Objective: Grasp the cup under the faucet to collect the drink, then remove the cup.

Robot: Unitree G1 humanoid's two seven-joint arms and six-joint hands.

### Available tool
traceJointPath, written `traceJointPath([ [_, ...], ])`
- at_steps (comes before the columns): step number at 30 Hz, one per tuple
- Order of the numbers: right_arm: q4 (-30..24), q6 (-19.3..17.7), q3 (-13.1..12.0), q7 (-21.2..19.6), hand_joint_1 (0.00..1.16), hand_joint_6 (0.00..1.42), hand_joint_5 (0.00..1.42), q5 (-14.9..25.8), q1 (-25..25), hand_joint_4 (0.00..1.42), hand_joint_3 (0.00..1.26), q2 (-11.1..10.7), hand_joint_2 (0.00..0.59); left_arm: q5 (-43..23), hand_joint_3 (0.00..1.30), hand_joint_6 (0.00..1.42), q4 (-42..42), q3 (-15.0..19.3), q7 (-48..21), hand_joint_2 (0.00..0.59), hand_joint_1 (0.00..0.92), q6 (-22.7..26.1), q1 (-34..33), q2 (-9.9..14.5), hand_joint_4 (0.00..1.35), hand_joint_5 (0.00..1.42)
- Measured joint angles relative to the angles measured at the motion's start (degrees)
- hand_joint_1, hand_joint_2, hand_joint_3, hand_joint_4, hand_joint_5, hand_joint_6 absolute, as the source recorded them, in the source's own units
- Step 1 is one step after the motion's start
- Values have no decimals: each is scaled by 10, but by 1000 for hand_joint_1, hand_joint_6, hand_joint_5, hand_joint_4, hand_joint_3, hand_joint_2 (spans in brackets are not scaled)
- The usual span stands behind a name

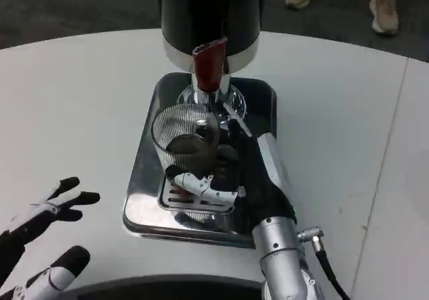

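In the middle of the frame we see the cup (186,146), a round ribbed glass with dark drink inside, standing on the shiny metal tray (144,179) just under the red faucet (208,64) of the black dispenser (209,12). The right hand (231,173) wraps the cup from its right side, fingers still closing on the ribbed wall. At lower left, the left hand (43,240) rests over the white table (74,106), fingers apart, holding nothing.

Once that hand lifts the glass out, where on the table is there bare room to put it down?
Bare white table lies right of the metal tray, out to the seam, and also left of the tray, beyond the open left hand. The tray is crowded: the dispenser, the ribbed glass cup and the right hand closing on it.
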Motion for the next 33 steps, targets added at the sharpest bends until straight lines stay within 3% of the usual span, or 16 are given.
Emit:
traceJointPath([
  [8,41,-19,-6,-35,1004,625,610,20,-29,669,572,-3,167,-7,276,119,-4,3,2,223,0,4,3,0,60,264],
  [11,44,-24,-9,-49,1027,697,673,24,-31,723,622,-3,154,-8,277,119,-4,3,3,223,0,6,3,0,64,264],
  [15,43,-30,-11,-66,1064,895,797,28,-31,806,699,-3,133,-8,277,119,-5,1,3,223,0,8,1,0,67,265],
  [24,36,-31,-7,-77,1102,1129,915,33,-30,908,791,-3,98,-11,281,119,-7,-2,3,224,0,11,-2,0,68,268],
  [33,-11,-20,10,-77,1118,1210,978,23,2,948,818,-1,81,-11,281,119,-10,-6,3,224,0,11,-2,0,68,268],
])
